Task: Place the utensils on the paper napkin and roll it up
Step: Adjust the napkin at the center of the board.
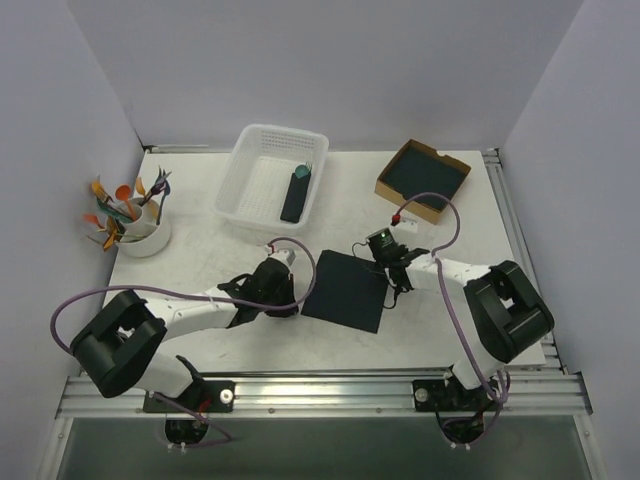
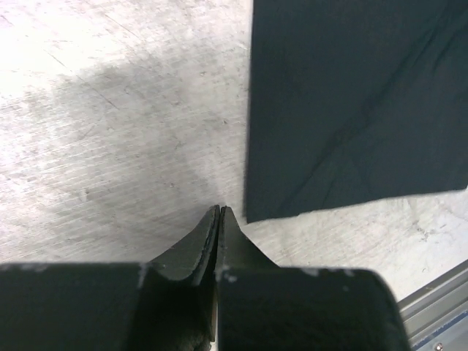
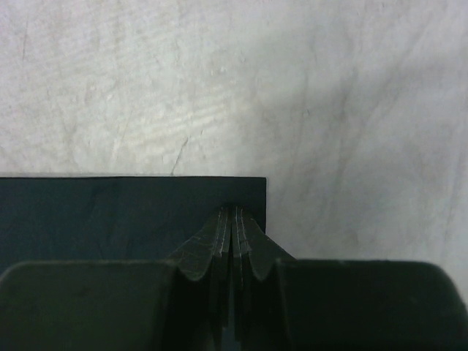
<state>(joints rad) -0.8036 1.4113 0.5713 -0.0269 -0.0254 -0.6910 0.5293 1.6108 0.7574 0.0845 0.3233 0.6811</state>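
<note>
The table (image 1: 200, 335) carries all stock; the white basket (image 1: 250, 195) holds a finished dark roll (image 1: 296, 195), and the cardboard box (image 1: 395, 185) holds spare sheets. The paper napkin (image 1: 345, 292) lies flat and unrolled at centre, within reach of both arms. The utensils (image 1: 120, 192) stand in the white cup (image 1: 150, 240) at far left, well apart from the napkin, so loading has not begun. The left gripper (image 2: 220, 210) is closed and empty, just beside one napkin corner; the right gripper (image 3: 235, 212) is closed over the opposite corner, probably steadying the sheet, though contact cannot be confirmed.
</note>
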